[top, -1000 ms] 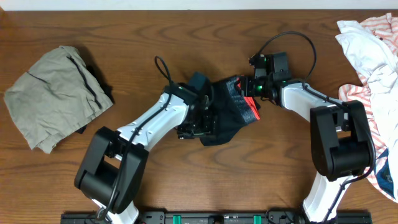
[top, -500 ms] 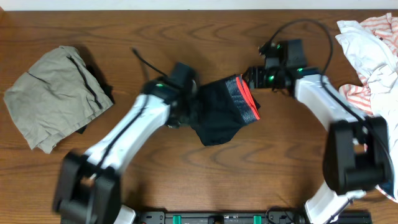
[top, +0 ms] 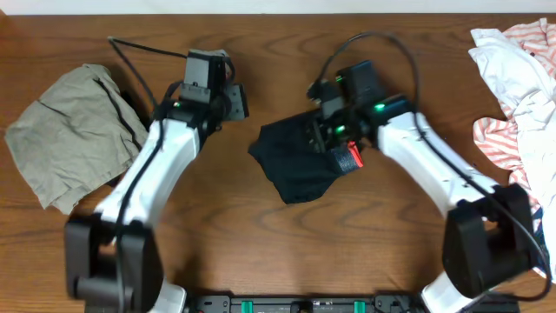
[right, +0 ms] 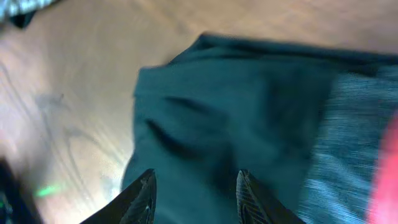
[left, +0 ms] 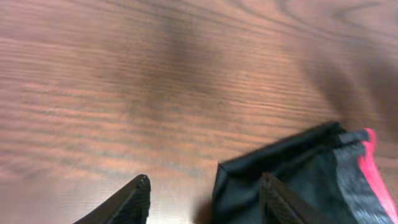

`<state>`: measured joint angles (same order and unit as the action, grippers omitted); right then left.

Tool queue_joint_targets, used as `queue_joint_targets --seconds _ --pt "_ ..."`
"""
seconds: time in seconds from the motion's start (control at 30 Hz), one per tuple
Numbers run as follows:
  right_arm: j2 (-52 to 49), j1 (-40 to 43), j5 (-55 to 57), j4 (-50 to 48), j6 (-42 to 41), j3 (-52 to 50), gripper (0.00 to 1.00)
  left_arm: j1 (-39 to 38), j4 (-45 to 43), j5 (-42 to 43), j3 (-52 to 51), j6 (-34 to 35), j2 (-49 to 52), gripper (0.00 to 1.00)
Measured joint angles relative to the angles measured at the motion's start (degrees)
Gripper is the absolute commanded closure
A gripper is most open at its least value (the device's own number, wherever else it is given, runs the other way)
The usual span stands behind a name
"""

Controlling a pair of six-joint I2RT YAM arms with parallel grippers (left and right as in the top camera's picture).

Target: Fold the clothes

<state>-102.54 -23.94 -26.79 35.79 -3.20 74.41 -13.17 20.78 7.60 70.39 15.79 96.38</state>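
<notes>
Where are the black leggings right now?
In the overhead view the black leggings lie bunched mid-table, under the right arm's fingers. The left arm's fingers sit off to their left, with the khaki garment beyond.

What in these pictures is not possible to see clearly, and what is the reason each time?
- Leggings, overhead: the right gripper covers part of the waistband; the legs are lost in the black bundle.
- Right wrist view: blurred; whether the fingertips touch the cloth is unclear.
- Striped garments, overhead: cut off by the right edge.
- Dark thing under the khaki garment, overhead: mostly covered by it.
</notes>
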Motion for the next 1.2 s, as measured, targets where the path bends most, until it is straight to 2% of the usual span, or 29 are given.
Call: queue_joint_targets --seconds 0.17,0.33,0.6,0.83,0.9,1.03,1.2 --pt "-3.1 -4.0 -0.3 1.6 0.1 0.0 0.6 0.5 -6.0 7.1 0.0 -0.3 9.2 0.44" --pt "-6.0 -5.6 -0.3 4.2 0.3 -0.1 0.59 0.4 -6.1 14.7 0.0 -0.6 14.3 0.44" --pt "-11.4 -5.9 0.3 8.1 0.5 -0.2 0.56 -1.1 0.3 20.1 0.0 -0.6 16.8 0.44" --pt "-12.4 -5.7 3.8 13.7 0.7 0.2 0.48 -1.7 9.6 22.5 0.5 -0.7 17.6 0.44" --pt "-12.4 -5.4 5.3 14.5 0.9 0.3 0.44 -1.7 12.3 22.9 0.6 -0.6 17.5 0.49" --pt "-12.3 -4.3 7.8 14.7 1.2 0.6 0.36 -1.7 17.7 23.1 0.5 -0.6 17.5 0.66" --pt "-11.9 -2.1 12.2 12.0 3.5 0.8 0.27 -1.7 20.0 22.9 0.3 -0.5 17.7 0.68"
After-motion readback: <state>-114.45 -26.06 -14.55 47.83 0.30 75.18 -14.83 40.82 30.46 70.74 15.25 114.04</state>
